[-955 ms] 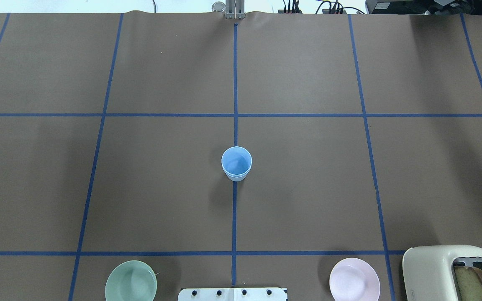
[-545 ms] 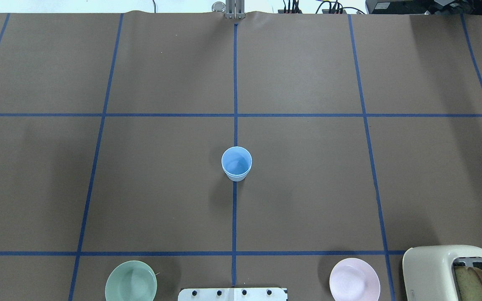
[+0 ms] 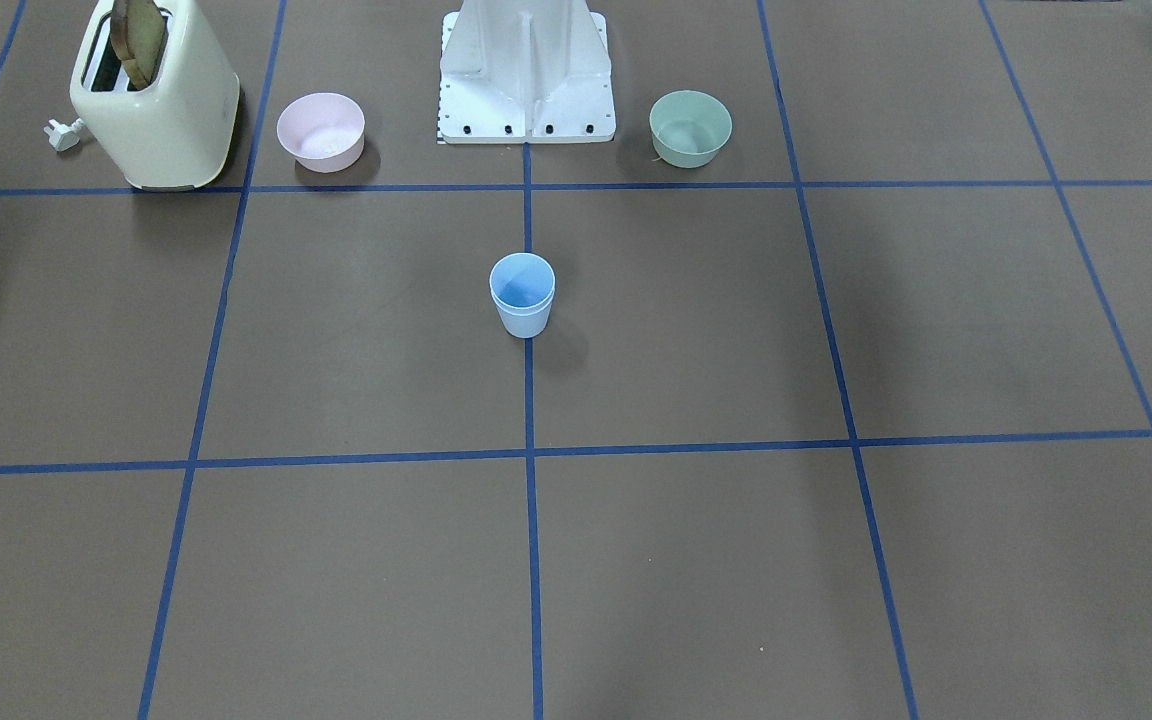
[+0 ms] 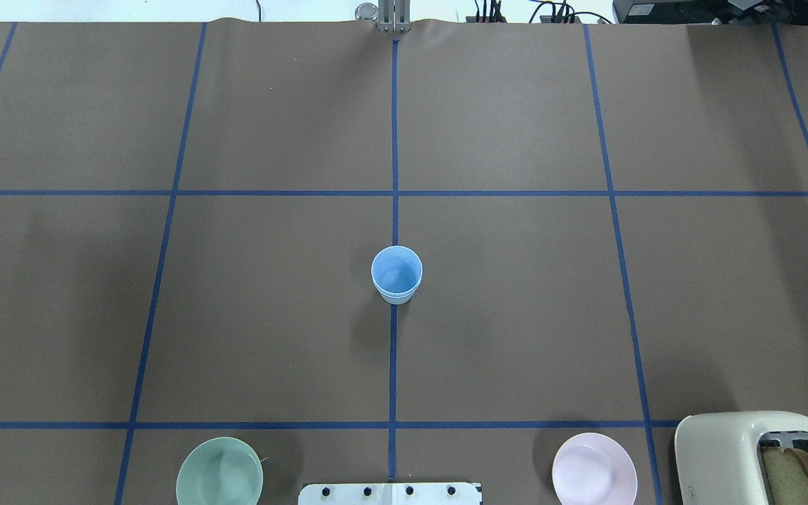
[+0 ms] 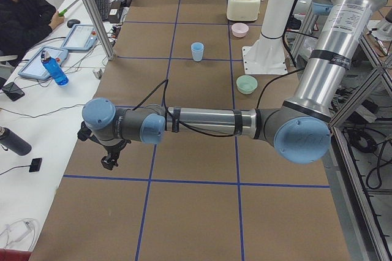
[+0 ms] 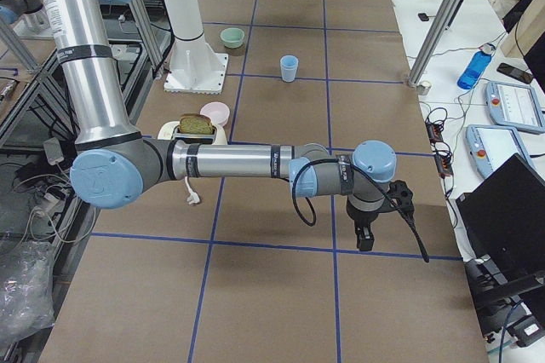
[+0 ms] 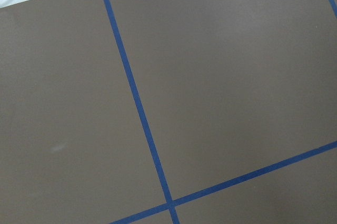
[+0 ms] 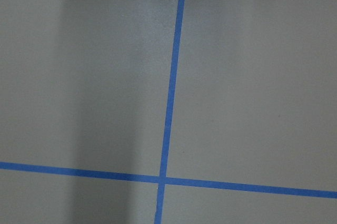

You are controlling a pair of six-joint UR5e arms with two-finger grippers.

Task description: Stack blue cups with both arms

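The two pale-blue cups stand upright, one nested inside the other, on the centre tape line of the table. They also show in the front-facing view, the left view and the right view. Neither arm shows in the overhead or front-facing view. The left gripper hangs over the table's left end, far from the cups. The right gripper hangs over the right end, also far from them. Both are open. Both wrist views show mostly brown table and blue tape.
A green bowl and a pink bowl sit at the near edge beside the white pedestal. A cream toaster holding bread stands at the near right. An operator sits beyond the far edge.
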